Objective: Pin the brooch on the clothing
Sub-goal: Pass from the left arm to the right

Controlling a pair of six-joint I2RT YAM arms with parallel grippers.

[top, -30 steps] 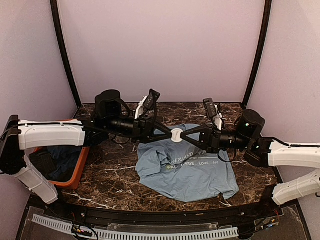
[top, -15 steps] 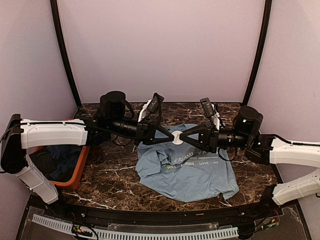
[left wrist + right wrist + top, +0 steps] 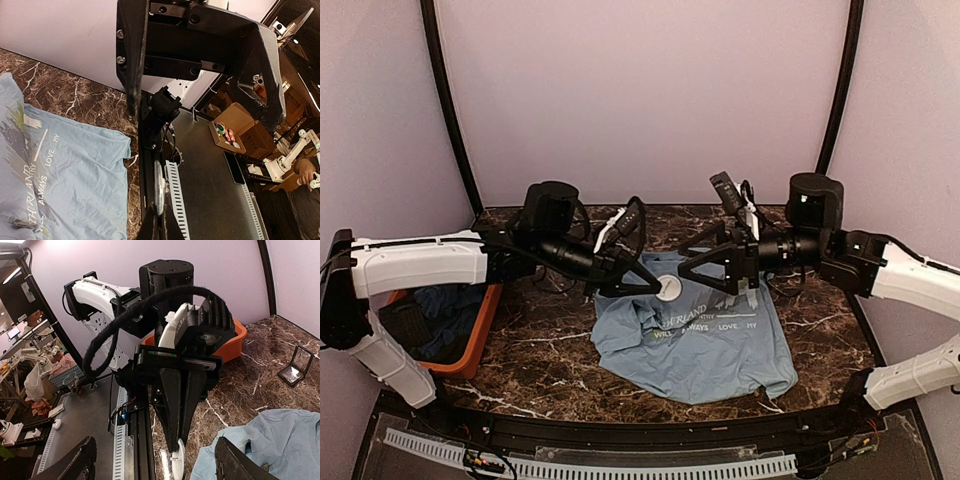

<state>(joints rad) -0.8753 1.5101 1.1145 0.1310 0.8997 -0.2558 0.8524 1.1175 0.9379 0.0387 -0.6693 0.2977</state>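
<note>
**Brooch in the left grip, clothing waiting below**

We judge the step in hand to be a re-grip of the brooch between the two end effectors in the air. The left end effector (image 3: 660, 288) is clamped tight on the brooch (image 3: 669, 288). The right end effector (image 3: 155, 462) stands wide with nothing in it, near the brooch at about 2 o'clock.

The brooch hangs over the upper part of the clothing (image 3: 705, 350), toward 11 o'clock of its middle. The clothing lies rumpled on the counter (image 3: 540, 340).

Next, we think, the right end effector must close on the brooch and the left one let go.

The brooch is a small round disc, pale from above and thin and greyish edge-on. We cannot make out its pin.
</note>
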